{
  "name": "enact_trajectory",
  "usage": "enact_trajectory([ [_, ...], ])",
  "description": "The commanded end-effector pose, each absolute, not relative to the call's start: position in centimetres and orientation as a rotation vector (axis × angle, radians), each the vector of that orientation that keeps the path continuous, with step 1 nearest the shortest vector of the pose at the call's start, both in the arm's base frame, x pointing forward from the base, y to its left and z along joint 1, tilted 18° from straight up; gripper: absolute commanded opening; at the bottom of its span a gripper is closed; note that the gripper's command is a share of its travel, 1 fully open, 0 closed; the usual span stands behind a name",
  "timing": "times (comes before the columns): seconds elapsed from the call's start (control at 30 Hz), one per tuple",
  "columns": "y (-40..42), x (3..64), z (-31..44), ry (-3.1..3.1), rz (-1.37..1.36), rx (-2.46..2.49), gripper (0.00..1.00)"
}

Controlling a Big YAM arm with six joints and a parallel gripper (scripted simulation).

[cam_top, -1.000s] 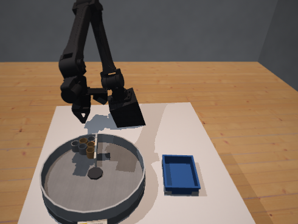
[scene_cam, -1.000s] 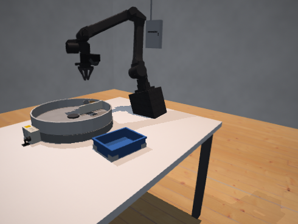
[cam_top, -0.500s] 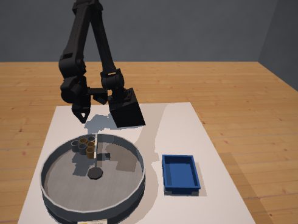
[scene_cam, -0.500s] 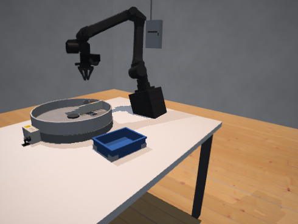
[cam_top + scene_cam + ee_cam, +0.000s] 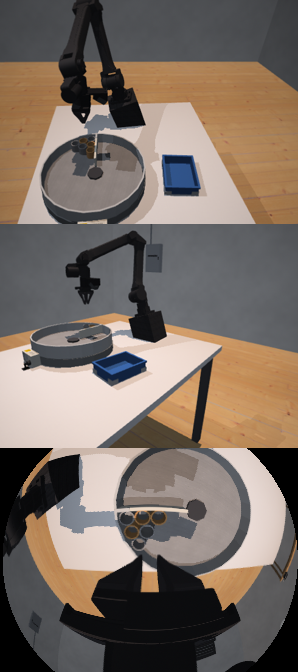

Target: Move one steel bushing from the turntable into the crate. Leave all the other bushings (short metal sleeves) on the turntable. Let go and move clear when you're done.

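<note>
Arm folded at the elbow, wrist pointing straight down; claw (image 5: pixel 86 299) hangs high above the far rim of the turntable (image 5: pixel 48 185), fingers nearly pressed together, pinching nothing. Bushings (image 5: pixel 83 145), grey steel and brown ones, stand clustered against the far wall beside a thin divider bar (image 5: pixel 96 149). Crate (image 5: pixel 181 172) sits on the counter (image 5: pixel 170 352), holding nothing. Exterior view: divider bar hides most of the cluster.

Matt steel and brass bushings (image 5: pixel 83 145)
</note>
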State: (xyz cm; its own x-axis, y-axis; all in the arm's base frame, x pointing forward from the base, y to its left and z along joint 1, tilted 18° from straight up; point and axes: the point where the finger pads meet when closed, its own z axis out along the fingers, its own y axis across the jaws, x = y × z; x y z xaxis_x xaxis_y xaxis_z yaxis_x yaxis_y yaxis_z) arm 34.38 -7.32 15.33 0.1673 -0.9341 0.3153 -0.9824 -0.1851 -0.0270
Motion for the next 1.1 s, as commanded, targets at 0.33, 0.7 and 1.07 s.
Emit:
enact_trajectory([
  [0.33, -7.1, 35.7, 17.3, -1.902, 0.436, 2.255, 0.19],
  [0.7, -7.1, 35.6, 17.2, -1.902, 0.432, 2.253, 0.19],
  [1.07, -11.6, 35.6, 8.0, -2.085, 0.405, 2.089, 0.19],
])
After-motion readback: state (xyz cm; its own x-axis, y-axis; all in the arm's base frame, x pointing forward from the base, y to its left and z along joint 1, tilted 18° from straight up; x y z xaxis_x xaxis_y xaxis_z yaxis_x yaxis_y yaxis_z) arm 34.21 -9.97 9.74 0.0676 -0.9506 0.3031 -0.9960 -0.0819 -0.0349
